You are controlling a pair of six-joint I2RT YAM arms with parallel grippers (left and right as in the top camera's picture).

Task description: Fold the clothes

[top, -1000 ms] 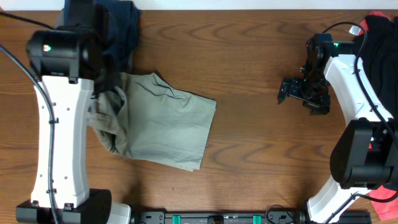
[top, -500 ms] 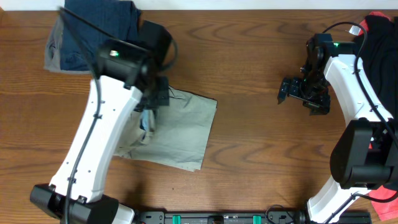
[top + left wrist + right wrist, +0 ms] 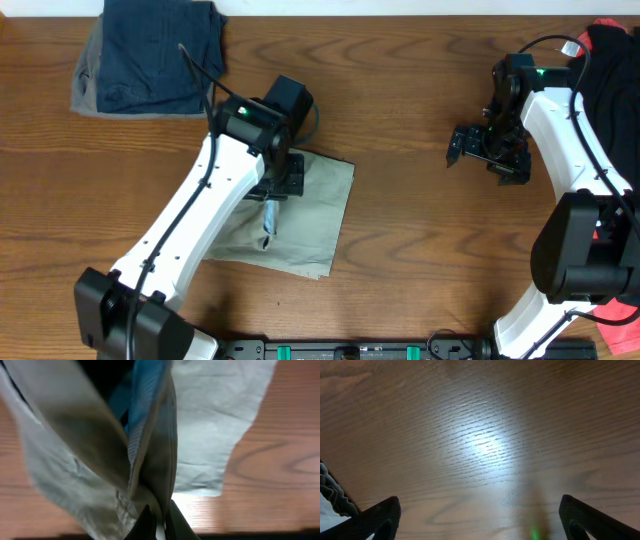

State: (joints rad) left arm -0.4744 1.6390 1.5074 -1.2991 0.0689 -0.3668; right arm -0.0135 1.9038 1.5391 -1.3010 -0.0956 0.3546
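The clothes, khaki-beige shorts [image 3: 315, 215], lie partly doubled over on the wooden table left of centre. My left gripper [image 3: 272, 198] hangs over them, shut on a bunched fold of the cloth, and a strip of that fold dangles below it. In the left wrist view the dark fingertips [image 3: 146, 522] pinch the shorts [image 3: 210, 420] at the bottom edge of my left gripper [image 3: 160, 522]; pale lining and a blue-tinted inner layer show in the lifted fold. My right gripper [image 3: 485, 148] hovers open over bare wood at the right, its jaws wide apart around nothing [image 3: 485, 520].
Dark navy and grey folded garments [image 3: 150, 55] sit at the back left corner. Black and coral-red garments [image 3: 612, 50] lie along the right edge behind the right arm. Bare wood [image 3: 410, 230] stretches between the shorts and the right arm.
My left arm has swung from the far left to the right, carrying the shorts' left side over the rest of them. The right arm has not moved.
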